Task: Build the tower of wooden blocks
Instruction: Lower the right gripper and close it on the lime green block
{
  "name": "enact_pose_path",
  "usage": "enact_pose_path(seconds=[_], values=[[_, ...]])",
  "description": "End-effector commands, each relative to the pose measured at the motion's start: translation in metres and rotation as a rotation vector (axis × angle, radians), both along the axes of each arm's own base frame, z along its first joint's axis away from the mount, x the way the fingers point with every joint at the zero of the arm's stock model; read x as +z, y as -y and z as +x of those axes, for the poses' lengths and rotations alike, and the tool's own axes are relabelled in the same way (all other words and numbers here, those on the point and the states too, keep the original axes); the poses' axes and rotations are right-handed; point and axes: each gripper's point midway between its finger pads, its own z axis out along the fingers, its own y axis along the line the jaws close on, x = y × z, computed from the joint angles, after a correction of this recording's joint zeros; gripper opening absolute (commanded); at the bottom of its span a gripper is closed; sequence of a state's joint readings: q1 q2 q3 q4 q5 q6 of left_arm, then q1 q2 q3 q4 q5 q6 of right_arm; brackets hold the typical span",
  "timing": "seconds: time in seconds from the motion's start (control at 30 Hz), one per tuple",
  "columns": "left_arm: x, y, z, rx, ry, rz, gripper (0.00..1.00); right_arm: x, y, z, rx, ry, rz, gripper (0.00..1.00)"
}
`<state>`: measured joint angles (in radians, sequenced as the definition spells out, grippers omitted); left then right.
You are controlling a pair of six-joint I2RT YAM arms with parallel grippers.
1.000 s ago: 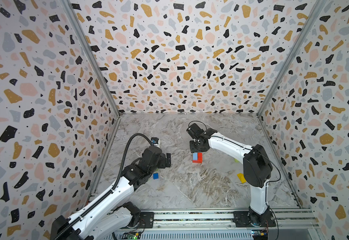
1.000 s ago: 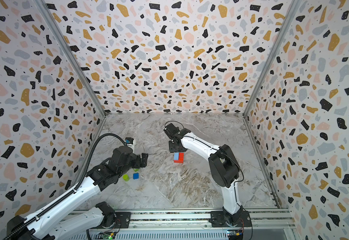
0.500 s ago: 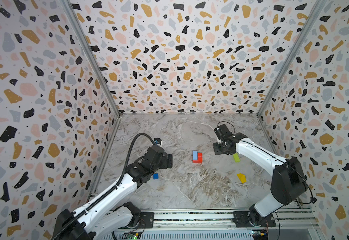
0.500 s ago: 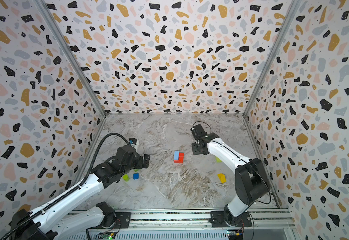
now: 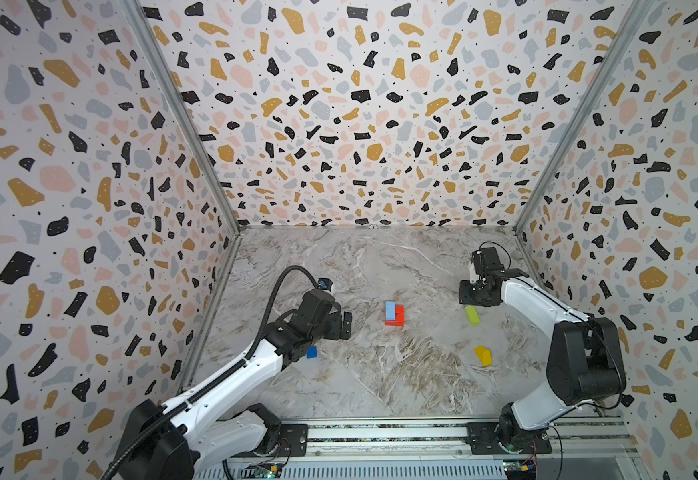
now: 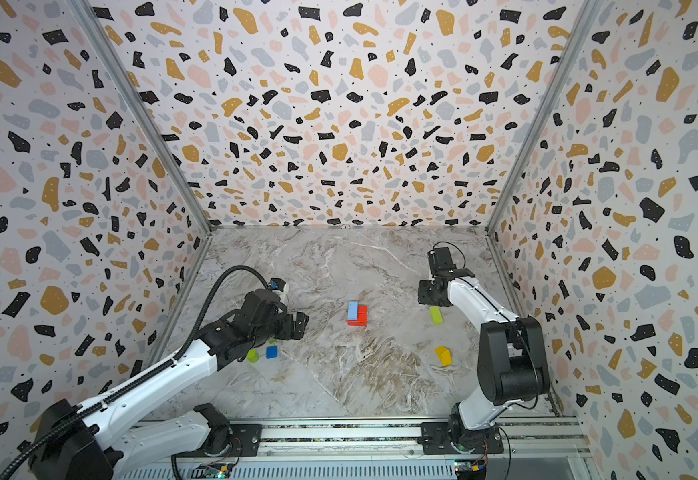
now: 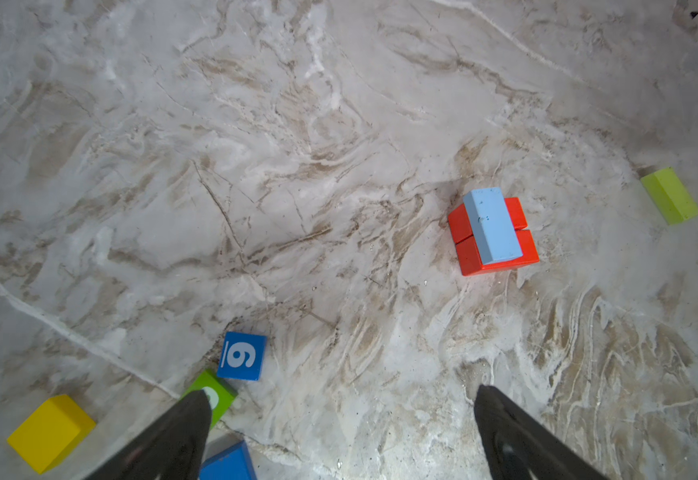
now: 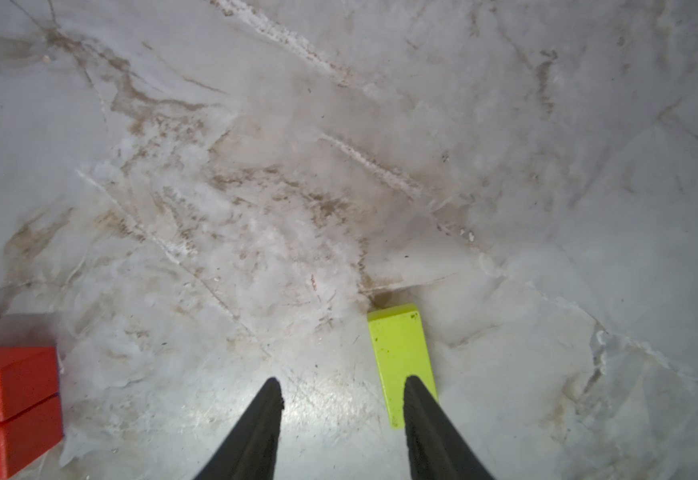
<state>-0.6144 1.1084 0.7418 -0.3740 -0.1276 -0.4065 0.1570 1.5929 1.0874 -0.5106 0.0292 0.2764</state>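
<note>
1. Partial wood block tower (image 5: 394, 314) at centre of bench (image 5: 339, 257): two red slabs (image 7: 459, 220), one pale blue bar (image 7: 492, 226) across them. Painted wood, likely light, rigid and slick; pinch flat opposite sides.
2. Loose: one lime bar (image 5: 472, 314), one yellow wedge (image 5: 483, 355), one lime cylinder (image 6: 252, 355), one yellow cube (image 7: 50, 432), one green cube (image 7: 222, 392), two blue blocks (image 7: 241, 356).
3. Left gripper (image 7: 341, 391) spread wide, empty. Right gripper (image 8: 342, 379) part-spread, empty, near lime bar.

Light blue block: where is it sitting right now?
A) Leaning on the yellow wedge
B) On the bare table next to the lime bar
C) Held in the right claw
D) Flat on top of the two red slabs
D: in the left wrist view the light blue block lies flat on the pair of red slabs, crossing the seam between them.
</note>
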Motion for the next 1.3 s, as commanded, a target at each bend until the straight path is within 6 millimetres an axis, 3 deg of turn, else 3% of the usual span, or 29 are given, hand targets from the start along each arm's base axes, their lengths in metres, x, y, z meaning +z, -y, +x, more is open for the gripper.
enact_pose_path(seconds=[0.0,0.2,0.4,0.8,1.27], values=[[0.004,0.007,0.007,-0.023,-0.002,0.011,1.00,-0.009,0.006,-0.002,0.014,-0.010,-0.011,0.50],[0.013,0.018,0.018,-0.032,-0.003,-0.008,1.00,-0.027,0.021,-0.005,-0.014,-0.028,-0.029,0.50],[-0.004,0.011,0.019,-0.009,-0.014,0.037,1.00,-0.036,0.027,-0.010,-0.015,-0.056,-0.061,0.51],[0.004,0.006,0.016,-0.003,0.018,0.026,1.00,-0.060,0.029,-0.009,-0.024,-0.139,-0.055,0.52],[0.009,0.006,0.016,0.001,0.033,0.018,1.00,-0.058,0.032,-0.011,-0.061,-0.140,-0.022,0.31]])
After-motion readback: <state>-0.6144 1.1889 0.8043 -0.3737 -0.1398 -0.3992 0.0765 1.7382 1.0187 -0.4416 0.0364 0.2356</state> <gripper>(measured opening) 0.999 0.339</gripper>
